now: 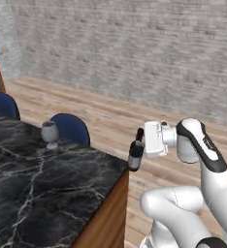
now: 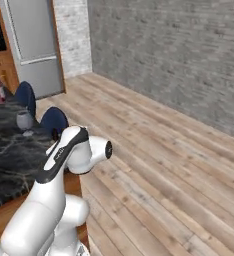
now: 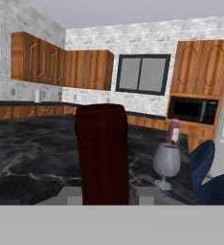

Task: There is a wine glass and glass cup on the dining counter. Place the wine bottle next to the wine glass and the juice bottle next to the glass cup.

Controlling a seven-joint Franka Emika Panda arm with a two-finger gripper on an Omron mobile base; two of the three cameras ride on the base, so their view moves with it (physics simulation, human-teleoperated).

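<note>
Brick-walled kitchen, dining counter (image 1: 38, 193) at left: we see the gripper (image 1: 143, 143) clamped on the wine bottle (image 1: 135, 156), just off the counter's near corner, likely rigid, slippery, best gripped near the neck.

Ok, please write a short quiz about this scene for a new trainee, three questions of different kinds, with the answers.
1. True or false: the gripper is shut on the wine bottle.
2. Where is the wine bottle? A) standing on the dining counter B) held in the air just off the counter's corner C) on the floor
3. Fill in: the wine glass stands near the counter's far edge, in front of a blue ____.

Key: 1 true; 2 B; 3 chair.
</note>
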